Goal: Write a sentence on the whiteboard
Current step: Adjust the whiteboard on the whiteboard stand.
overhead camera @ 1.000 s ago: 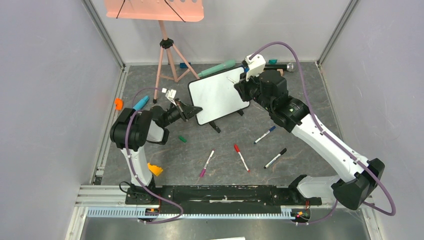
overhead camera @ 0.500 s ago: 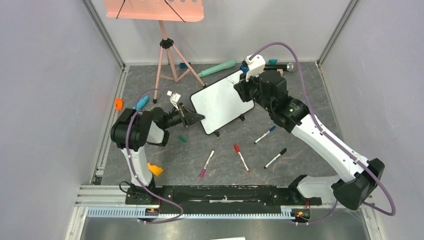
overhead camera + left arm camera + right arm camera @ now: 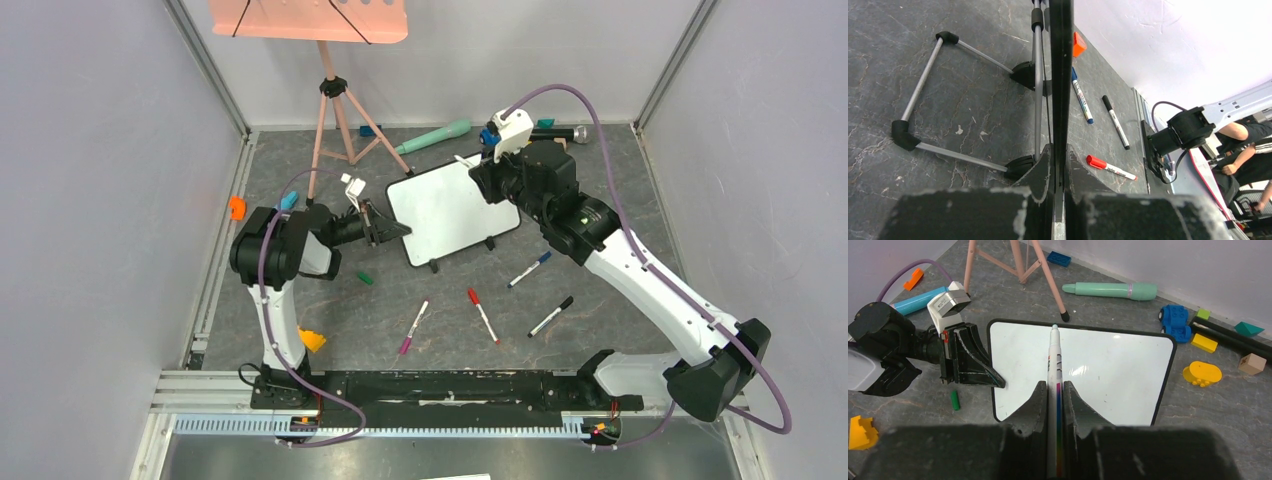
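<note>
Back: pink tray (image 3: 308, 20) on tripod (image 3: 330, 100); mint cylinder (image 3: 432, 137) lying flat.
Front floor: red marker (image 3: 484, 316), blue marker (image 3: 529, 269), black marker (image 3: 551, 316), magenta marker (image 3: 414, 327).

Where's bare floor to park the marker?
Free: strip right of the right arm; patch between the yellow block and the pink marker. Crowded: in front of the whiteboard, four markers; behind it, tripod and toys.

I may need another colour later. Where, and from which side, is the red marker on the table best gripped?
Grip the red marker at mid-barrel, from straight above, jaws across its length. It lies flat and diagonal, nothing touching either side, so the jaws should fit down beside it.
</note>
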{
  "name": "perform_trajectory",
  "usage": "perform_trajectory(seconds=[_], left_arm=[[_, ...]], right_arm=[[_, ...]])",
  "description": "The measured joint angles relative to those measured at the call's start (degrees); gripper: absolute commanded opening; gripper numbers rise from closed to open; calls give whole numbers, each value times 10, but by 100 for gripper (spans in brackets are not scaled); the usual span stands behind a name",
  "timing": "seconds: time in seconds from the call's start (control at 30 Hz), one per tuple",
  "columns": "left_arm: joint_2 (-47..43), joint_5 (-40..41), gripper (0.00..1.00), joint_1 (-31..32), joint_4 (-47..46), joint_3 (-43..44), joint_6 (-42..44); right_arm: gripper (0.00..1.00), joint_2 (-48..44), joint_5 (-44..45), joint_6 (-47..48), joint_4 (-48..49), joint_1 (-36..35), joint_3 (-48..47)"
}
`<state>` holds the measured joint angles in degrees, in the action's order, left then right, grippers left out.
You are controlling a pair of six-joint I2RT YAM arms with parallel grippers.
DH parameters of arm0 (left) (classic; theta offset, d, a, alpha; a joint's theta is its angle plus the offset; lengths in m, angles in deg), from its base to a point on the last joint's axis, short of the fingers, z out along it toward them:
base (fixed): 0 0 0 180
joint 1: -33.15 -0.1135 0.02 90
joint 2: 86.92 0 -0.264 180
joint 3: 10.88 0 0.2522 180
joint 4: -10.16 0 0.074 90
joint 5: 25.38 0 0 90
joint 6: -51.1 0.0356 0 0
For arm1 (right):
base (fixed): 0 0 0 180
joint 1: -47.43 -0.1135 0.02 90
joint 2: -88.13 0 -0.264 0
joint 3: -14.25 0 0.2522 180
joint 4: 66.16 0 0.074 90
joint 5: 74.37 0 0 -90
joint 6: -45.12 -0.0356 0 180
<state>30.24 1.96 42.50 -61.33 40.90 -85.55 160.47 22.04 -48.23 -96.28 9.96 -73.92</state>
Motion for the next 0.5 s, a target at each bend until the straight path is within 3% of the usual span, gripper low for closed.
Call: perform_trajectory(seconds=[0.5], left_arm=[[111, -148, 2, -10, -2, 175, -65]], right_arm=[[0, -8, 0, 2, -2, 17, 1]])
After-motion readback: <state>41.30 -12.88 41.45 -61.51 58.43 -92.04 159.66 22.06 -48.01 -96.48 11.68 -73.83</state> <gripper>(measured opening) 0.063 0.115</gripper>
